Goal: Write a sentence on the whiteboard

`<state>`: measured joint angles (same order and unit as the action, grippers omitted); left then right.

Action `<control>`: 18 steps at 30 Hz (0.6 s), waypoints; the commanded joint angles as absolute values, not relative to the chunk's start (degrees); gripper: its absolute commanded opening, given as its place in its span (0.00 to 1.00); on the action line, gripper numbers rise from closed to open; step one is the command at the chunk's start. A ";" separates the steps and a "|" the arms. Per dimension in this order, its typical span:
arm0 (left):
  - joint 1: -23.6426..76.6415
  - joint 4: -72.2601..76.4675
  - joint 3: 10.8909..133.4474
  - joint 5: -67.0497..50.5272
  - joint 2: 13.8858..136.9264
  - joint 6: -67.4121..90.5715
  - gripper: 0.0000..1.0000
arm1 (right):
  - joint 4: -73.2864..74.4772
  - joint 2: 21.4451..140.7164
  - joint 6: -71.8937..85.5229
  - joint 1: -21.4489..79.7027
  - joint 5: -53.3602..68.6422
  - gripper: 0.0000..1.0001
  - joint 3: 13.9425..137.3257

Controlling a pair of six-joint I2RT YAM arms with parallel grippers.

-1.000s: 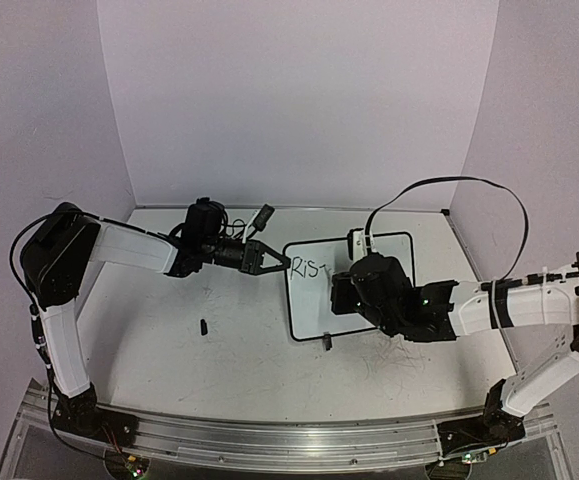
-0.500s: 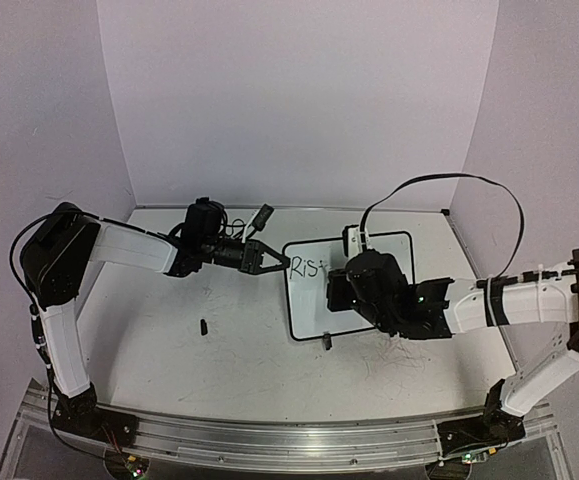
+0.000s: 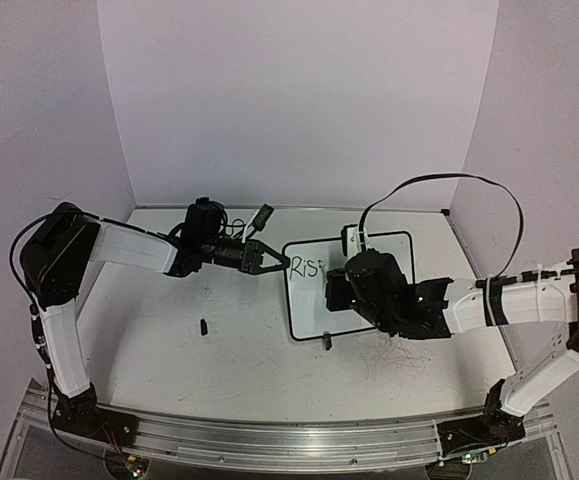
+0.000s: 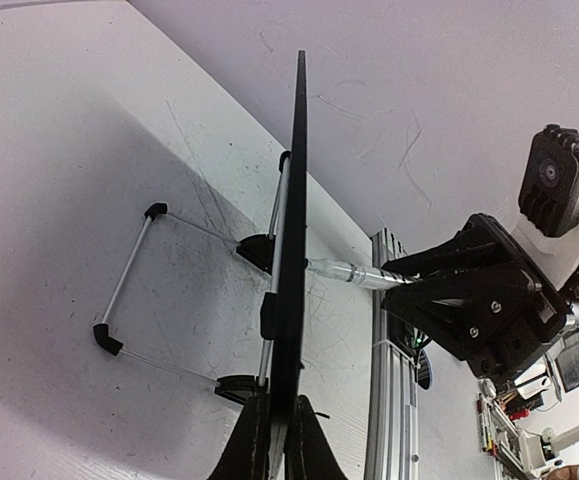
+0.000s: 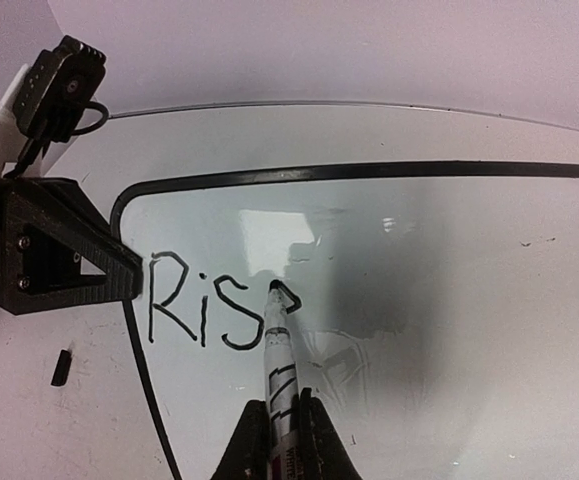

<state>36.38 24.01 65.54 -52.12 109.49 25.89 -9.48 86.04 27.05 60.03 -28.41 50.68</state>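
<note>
The whiteboard (image 3: 309, 308) stands on the table (image 3: 169, 350), right of the middle, propped at a tilt on a wire stand (image 4: 129, 290) with black feet.

The left pincer (image 3: 275, 262) is closed down narrow on the whiteboard's black rim, at about 10 o'clock on the board. In the left wrist view its two fingers (image 4: 254, 440) pinch the thin edge from both sides.

The right pincer (image 5: 282, 425) is closed around a marker (image 5: 277, 340), with a finger pressed against each side of the barrel. The marker points toward 12 o'clock in the right wrist view, and its tip touches the board's face.

Only the start of the sentence (image 5: 204, 310) is there, reading "Ris" in black in the board's 10 o'clock corner. The tip sits just at 3 o'clock of the "s", beside a small fresh stroke.

A small black cap (image 3: 202, 326) lies on the table, well apart from the board at about 8 o'clock.
</note>
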 commanded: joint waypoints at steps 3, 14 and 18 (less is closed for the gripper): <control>36.91 25.38 65.48 -53.84 108.69 26.81 0.00 | -9.19 86.52 27.79 59.50 -26.97 0.00 49.33; 36.92 25.37 65.50 -53.83 108.67 26.78 0.00 | -7.88 84.96 29.78 59.92 -27.35 0.00 47.03; 36.91 25.39 65.48 -53.82 108.76 26.81 0.00 | -7.59 84.58 30.15 59.92 -27.30 0.00 46.52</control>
